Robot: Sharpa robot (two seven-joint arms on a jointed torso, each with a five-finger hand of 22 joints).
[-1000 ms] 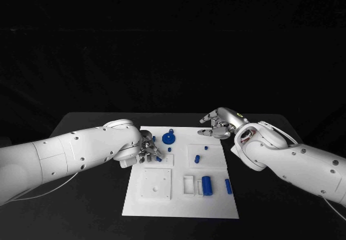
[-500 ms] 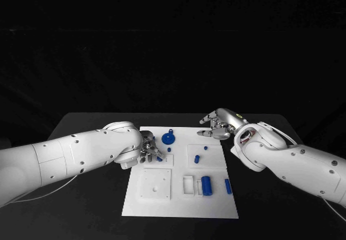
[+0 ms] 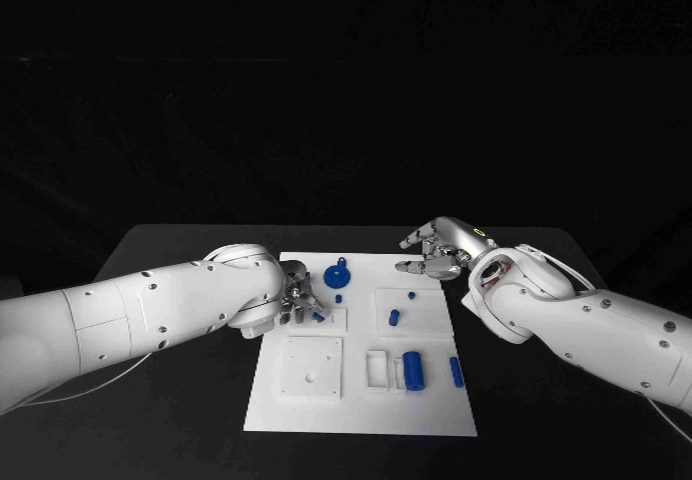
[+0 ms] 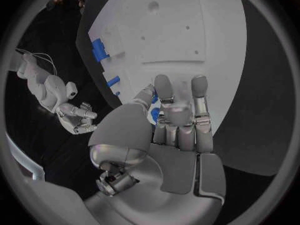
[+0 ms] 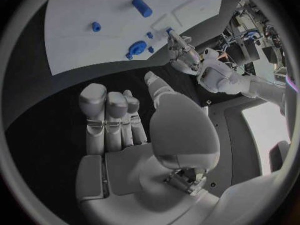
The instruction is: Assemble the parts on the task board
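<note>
At the centre of the black table [image 3: 173, 400] lies the white task board [image 3: 433, 400], seen from the head camera with both arms reaching in from the sides. The left hand [image 3: 299, 298] rests over the board's left edge, fingers turned down onto a small blue part [image 3: 319, 317] beside a raised white square block [image 3: 333, 319]. In the left wrist view the thumb and fingers [image 4: 164, 91] close around this blue piece [image 4: 154, 114], so the hand grasps it, though the contact is partly hidden. The right hand [image 3: 440, 252] hovers above the board's far right corner, its fingers loosely spread and empty; the right wrist view shows its palm [image 5: 134, 140] released, with nothing between the fingers.

Parts on the board, head view: a blue gear with a handle [image 3: 336, 274] near the far edge; a small blue peg [image 3: 338, 298] just in front of it; a short blue stud [image 3: 411, 296] and a blue pin [image 3: 392, 318] on the raised square plate to the right; a larger blue cylinder [image 3: 414, 371] beside a white rectangular frame [image 3: 376, 369]; a slim blue bar [image 3: 457, 372] near the right edge. A white square plate with holes [image 3: 313, 367] occupies the near left area.
</note>
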